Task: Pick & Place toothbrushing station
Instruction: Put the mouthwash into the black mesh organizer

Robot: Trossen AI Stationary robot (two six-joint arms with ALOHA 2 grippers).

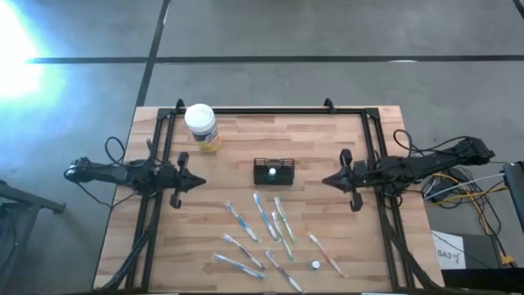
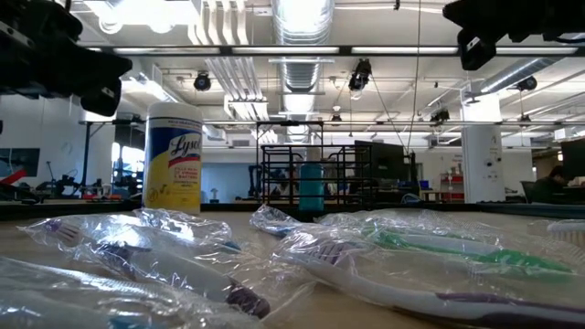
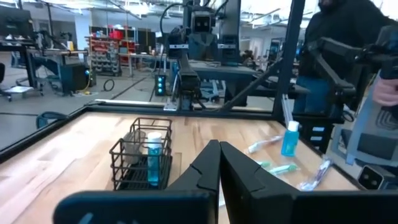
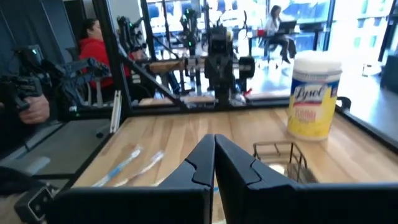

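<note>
The toothbrushing station (image 1: 273, 170), a small black wire holder, stands on its base at the table's middle with a blue bottle (image 3: 153, 163) upright inside it. It also shows in the right wrist view (image 4: 280, 155). My left gripper (image 1: 201, 182) hangs shut to the station's left, pointing level at it and clear of it; its fingers (image 3: 219, 163) meet. My right gripper (image 1: 326, 180) hangs shut to the station's right, also apart from it, its shut fingers (image 4: 214, 158) aimed past the holder. Neither gripper has anything between its fingers.
A white-lidded yellow wipes jar (image 1: 202, 127) stands at the far left. Several wrapped toothbrushes (image 1: 262, 217) lie spread over the near half. A small blue bottle (image 3: 290, 138) stands among them. A black frame (image 1: 270, 110) edges the table. People show beyond the table's sides.
</note>
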